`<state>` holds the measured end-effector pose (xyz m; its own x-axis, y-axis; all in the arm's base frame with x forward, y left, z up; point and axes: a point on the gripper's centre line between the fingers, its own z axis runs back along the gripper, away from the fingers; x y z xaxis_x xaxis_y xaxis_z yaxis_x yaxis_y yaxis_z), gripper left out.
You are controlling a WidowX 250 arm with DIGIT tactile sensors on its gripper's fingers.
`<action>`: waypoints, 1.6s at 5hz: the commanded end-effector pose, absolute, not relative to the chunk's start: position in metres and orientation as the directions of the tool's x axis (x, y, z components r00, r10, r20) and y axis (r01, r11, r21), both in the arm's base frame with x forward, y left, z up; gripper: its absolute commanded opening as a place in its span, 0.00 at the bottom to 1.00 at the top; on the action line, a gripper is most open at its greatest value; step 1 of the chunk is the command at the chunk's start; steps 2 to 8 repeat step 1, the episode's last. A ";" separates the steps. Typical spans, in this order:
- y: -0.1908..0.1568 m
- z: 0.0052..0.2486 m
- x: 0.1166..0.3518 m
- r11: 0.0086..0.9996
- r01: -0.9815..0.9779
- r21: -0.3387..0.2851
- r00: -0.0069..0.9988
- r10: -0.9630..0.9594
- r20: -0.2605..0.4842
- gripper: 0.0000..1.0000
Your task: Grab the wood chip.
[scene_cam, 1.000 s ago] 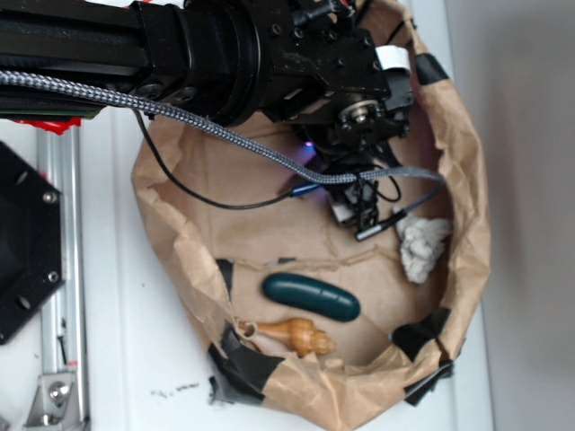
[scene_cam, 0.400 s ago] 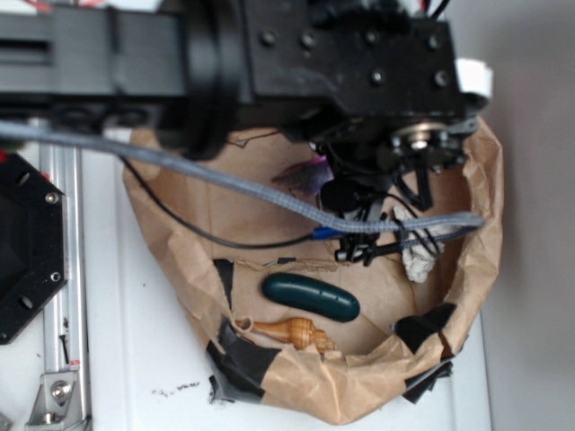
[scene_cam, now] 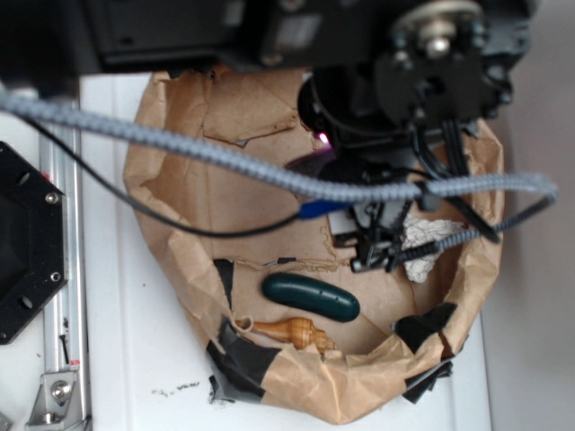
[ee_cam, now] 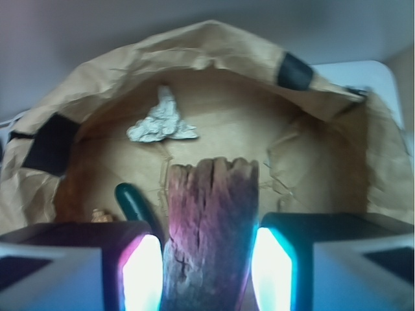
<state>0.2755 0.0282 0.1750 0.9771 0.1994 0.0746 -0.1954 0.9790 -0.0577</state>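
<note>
In my wrist view: capsule [ee_cam: 135, 202] at left, foil [ee_cam: 161, 121] behind it, then the wood chip [ee_cam: 211, 233] upright at centre, clamped between the two lit fingers [ee_cam: 139, 275] of the gripper [ee_cam: 207, 272]. In the exterior view: shell [scene_cam: 289, 332] and capsule low in the paper bowl [scene_cam: 171, 189], gripper hanging over the bowl beside the foil; chip hidden by the arm there.

Arm [scene_cam: 269, 27]: black housing, round screw heads. Grey braided cable [scene_cam: 225, 157], thin black wire [scene_cam: 180, 224], blue connector. Gripper [ee_cam: 207, 272]: black fingers, glowing pads [ee_cam: 141, 275].
</note>
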 end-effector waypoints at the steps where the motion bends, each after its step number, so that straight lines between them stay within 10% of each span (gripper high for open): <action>1: 0.041 0.192 0.273 0.968 -0.230 -0.106 0.943 0.248 0.223 0.00; 8: 0.041 0.192 0.273 0.968 -0.230 -0.106 0.943 0.248 0.223 0.00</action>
